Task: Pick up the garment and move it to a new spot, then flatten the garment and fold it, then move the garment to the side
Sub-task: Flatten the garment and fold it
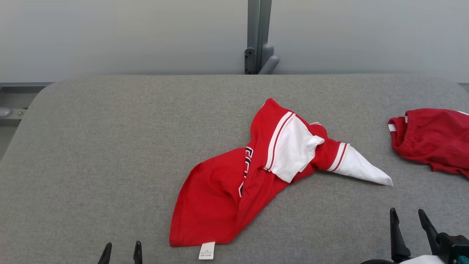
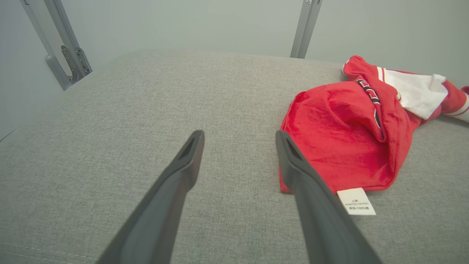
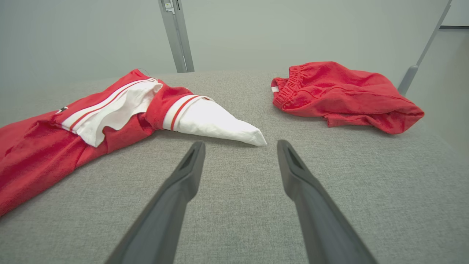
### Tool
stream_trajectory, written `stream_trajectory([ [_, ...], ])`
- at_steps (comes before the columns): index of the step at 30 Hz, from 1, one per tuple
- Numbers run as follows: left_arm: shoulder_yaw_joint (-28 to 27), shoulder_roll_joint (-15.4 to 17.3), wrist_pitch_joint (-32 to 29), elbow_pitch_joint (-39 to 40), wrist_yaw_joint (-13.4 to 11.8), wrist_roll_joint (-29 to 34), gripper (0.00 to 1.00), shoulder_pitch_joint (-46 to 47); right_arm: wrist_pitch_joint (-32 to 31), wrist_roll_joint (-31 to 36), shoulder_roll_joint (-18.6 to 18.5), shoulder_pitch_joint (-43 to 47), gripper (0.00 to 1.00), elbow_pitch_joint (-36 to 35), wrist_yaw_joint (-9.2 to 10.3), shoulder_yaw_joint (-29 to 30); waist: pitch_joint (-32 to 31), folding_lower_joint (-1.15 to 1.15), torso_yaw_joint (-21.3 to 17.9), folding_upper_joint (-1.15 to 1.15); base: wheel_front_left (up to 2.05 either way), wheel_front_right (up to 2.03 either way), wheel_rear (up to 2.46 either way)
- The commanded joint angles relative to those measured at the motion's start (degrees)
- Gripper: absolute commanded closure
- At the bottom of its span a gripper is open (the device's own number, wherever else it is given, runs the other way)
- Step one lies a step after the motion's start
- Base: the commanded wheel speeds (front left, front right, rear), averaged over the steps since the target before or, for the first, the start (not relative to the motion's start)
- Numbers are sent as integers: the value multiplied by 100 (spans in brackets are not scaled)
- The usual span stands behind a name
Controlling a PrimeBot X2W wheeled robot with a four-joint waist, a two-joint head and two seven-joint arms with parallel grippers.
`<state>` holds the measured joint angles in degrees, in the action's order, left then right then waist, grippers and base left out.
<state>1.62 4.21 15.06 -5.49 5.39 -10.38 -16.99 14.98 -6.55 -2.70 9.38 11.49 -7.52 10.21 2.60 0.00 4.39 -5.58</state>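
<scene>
The red and white garment [image 1: 220, 190] is lying crumpled at the centre of the head view on the grey tabletop [image 1: 110, 146]. Its white sleeve [image 1: 362, 170] is pointing toward the right of the frame, and its white label [image 1: 207, 251] is sticking out at the lower hem. The left hand [image 1: 122, 248] is showing at the bottom left, fingers spread wide and gripping nothing, near the hem but apart from it. The right hand [image 1: 407, 214] is showing at the bottom right, likewise wide open and empty, below the sleeve tip. Red shorts [image 1: 436, 139] are lying at the right edge, apart from the garment.
</scene>
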Motion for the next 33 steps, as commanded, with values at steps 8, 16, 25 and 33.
stream_trajectory([
  [8, 408, -96, 7, -763, 186, -138, 0, 489, 9, 149, -17, -857, 0, -170, 6, -688, 310, 0, -43, 0, 0, 0, 0],
  [16, 1165, -116, -13, -1776, 214, -666, 0, 1370, -255, 430, -197, -2632, 0, 1385, 6, -1440, 565, 0, 12, 0, 0, 0, 0],
  [25, 1583, -122, -74, -2502, 217, -1085, 0, 2032, -601, 243, -138, -3938, 0, 2957, 6, -1857, 773, 0, 198, 0, 0, 0, 0],
  [33, 1824, -125, -22, -3004, 218, -1354, 0, 2353, -421, 184, -218, -4483, 0, 3908, 6, -1991, 881, 0, 291, 0, 0, 0, 0],
])
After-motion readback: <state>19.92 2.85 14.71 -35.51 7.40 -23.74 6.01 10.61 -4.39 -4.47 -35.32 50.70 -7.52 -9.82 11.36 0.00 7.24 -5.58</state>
